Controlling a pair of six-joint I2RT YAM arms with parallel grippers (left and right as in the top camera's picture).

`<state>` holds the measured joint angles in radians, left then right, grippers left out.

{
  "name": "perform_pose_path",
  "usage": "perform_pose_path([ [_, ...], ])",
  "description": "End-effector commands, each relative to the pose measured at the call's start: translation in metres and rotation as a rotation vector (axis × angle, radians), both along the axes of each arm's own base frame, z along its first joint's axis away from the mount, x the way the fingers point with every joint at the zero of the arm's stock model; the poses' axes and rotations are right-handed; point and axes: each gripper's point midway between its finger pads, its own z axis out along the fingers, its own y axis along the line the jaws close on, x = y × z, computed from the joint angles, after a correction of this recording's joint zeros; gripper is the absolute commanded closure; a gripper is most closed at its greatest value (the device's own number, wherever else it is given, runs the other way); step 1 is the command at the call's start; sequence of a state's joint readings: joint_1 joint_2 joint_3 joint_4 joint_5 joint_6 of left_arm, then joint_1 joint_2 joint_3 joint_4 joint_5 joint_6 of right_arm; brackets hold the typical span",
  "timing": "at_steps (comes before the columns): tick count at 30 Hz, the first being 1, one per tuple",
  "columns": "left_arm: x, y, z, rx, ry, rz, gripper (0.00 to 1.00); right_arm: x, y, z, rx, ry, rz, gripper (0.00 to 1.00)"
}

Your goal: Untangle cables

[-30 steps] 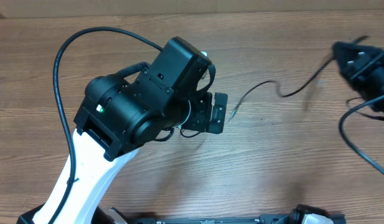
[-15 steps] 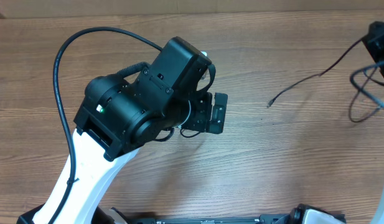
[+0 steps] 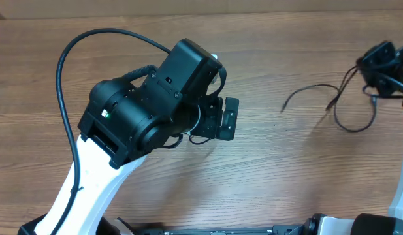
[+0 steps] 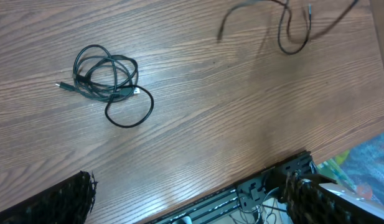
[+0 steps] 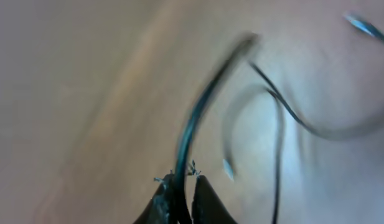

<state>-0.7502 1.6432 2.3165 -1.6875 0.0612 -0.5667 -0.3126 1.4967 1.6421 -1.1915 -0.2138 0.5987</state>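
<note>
Overhead view: the right gripper [image 3: 383,70] sits over the far right side of the table [image 3: 286,170]. A loose cable [image 3: 309,89] runs from it. The cable drops into an open loop below the gripper, then trails left across the wood to a free end well clear of the left arm [image 3: 149,111].

Right wrist view: the picture is heavily blurred. The two fingers stand almost together at the bottom edge, and the black cord rises from between their tips, and the right gripper is just opening to let go of the loose cable. More of the same cord curves across the wood behind, with a small pale plug tip near the upper right corner.

Left wrist view: the left gripper [image 4: 188,186] hangs above the table with its fingers [image 4: 73,199] spread wide apart, one at each lower corner, holding nothing. A coiled bundle [image 4: 107,81] of thin black cable lies flat on the wood at upper left, with one larger loop spilling out below it and a small plug end poking out to its left. The loose cable's loop shows at the upper right, well apart from the bundle.
</note>
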Motion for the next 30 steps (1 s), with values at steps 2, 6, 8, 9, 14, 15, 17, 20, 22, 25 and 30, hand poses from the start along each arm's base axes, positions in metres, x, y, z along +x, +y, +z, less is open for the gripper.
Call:
perform_pose_path([
  [2, 0.001, -0.002, -0.005, 0.007, 0.016, -0.006, 0.00, -0.022, 0.008, -0.007, -0.018, 0.086, 0.083, 0.64],
  [6, 0.001, -0.002, -0.005, 0.007, 0.016, -0.006, 0.00, -0.045, 0.017, -0.020, -0.020, 0.187, 0.164, 0.09],
  [8, 0.001, -0.002, -0.005, 0.007, 0.016, -0.006, 0.00, -0.048, 0.018, -0.021, -0.026, 0.199, 0.183, 0.00],
  [9, 0.001, -0.002, -0.005, 0.007, 0.016, -0.006, 0.01, -0.049, 0.018, -0.021, -0.030, 0.202, 0.191, 0.00],
  [14, 0.001, -0.002, -0.005, 0.007, 0.016, -0.007, 0.00, -0.052, 0.015, -0.023, -0.043, 0.219, 0.182, 0.00],
  [15, 0.001, -0.002, -0.005, 0.007, 0.016, -0.007, 0.00, -0.052, 0.015, -0.023, -0.044, 0.218, 0.182, 0.00],
  [17, 0.001, -0.002, -0.005, 0.007, 0.016, -0.007, 0.00, -0.052, 0.015, -0.023, -0.043, 0.217, 0.182, 0.00],
  [20, 0.001, -0.002, -0.005, 0.007, 0.016, -0.007, 0.00, -0.049, 0.018, -0.025, -0.029, 0.208, 0.190, 0.00],
  [22, 0.001, -0.002, -0.005, 0.007, 0.016, -0.007, 0.00, -0.046, 0.027, -0.025, 0.022, 0.187, 0.216, 0.00],
  [25, 0.001, -0.002, -0.005, 0.007, 0.016, -0.006, 0.01, -0.039, 0.051, -0.022, 0.110, 0.140, 0.289, 0.00],
  [30, 0.001, -0.002, -0.005, 0.007, 0.016, -0.006, 0.00, -0.026, 0.095, -0.016, 0.101, 0.048, 0.512, 0.00],
])
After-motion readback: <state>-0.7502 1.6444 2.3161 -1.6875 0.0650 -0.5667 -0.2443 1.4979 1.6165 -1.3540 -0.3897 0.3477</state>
